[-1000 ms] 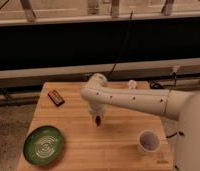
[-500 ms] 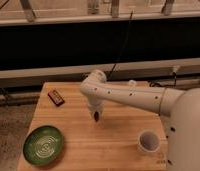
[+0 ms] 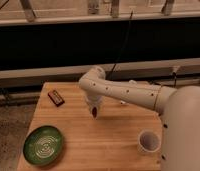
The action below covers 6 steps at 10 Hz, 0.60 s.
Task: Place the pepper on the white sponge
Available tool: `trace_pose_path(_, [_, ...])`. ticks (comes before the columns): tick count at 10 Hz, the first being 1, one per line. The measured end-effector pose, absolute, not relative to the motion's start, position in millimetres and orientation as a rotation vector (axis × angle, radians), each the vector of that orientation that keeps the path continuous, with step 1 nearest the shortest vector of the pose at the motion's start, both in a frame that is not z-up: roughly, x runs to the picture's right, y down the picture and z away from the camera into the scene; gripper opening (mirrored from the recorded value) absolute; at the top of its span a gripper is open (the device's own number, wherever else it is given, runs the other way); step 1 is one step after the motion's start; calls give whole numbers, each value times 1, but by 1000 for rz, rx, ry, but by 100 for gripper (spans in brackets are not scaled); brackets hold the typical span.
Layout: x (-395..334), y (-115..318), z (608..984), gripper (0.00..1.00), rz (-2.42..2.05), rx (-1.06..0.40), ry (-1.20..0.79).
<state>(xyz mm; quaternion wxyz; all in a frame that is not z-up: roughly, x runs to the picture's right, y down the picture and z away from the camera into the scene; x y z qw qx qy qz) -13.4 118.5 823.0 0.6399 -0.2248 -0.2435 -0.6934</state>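
Note:
My gripper (image 3: 95, 112) points down over the middle of the wooden table (image 3: 108, 145), at the end of the white arm that reaches in from the right. A small dark red pepper (image 3: 95, 113) sits between the fingertips, held well above the table top. The gripper looks shut on it. A small pale thing (image 3: 132, 82) peeks out behind the arm at the table's back edge. It may be the white sponge, but the arm hides most of it.
A green plate (image 3: 43, 146) lies at the front left. A flat dark block with a reddish face (image 3: 55, 97) lies at the back left. A white cup (image 3: 148, 141) stands at the front right. A dark wall with a ledge runs behind the table.
The arm has swung a little to the left and back, carrying the pepper with it. The plate, block and cup have not moved.

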Motion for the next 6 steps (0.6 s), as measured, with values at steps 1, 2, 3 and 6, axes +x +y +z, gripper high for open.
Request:
trace_pose_path(1, [-13,109,834,0,-1574,-508,-551])
trace_pose_path(2, [-13,102,841,0,-1571,-505,-547])
trace_pose_path(3, [-14,98,846,0,-1568,-505,-546])
trace_pose_path(6, [-12,82,866,0,-1557,-499,-535])
